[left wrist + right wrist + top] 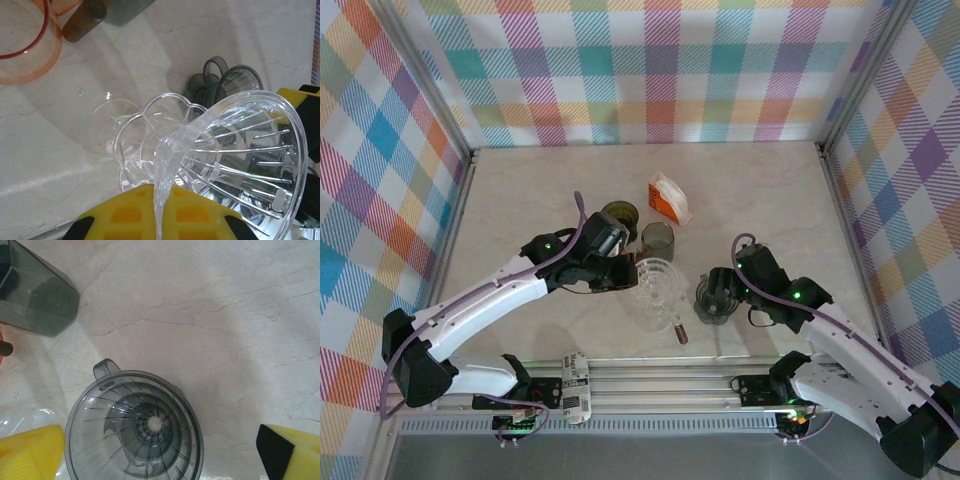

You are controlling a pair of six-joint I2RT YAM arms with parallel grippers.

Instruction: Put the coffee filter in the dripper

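Note:
An orange-and-white pack of coffee filters (669, 197) lies at the back of the table, apart from both grippers. My left gripper (623, 270) is shut on the rim of a clear ribbed dripper (657, 278). In the left wrist view the yellow pads (125, 215) pinch the clear dripper's (240, 150) wall, and it is tilted. A smoky grey dripper (713, 300) stands upright to the right. My right gripper (160, 450) hangs open over the grey dripper (134, 425), one finger on each side and nothing held.
A grey tumbler (658, 238) and a dark olive cup (620, 214) stand behind the clear dripper. An orange-tinted clear cup (22, 45) with a brown handle (680, 330) sits beside the grey tumbler. Plaid walls enclose the table (520, 200).

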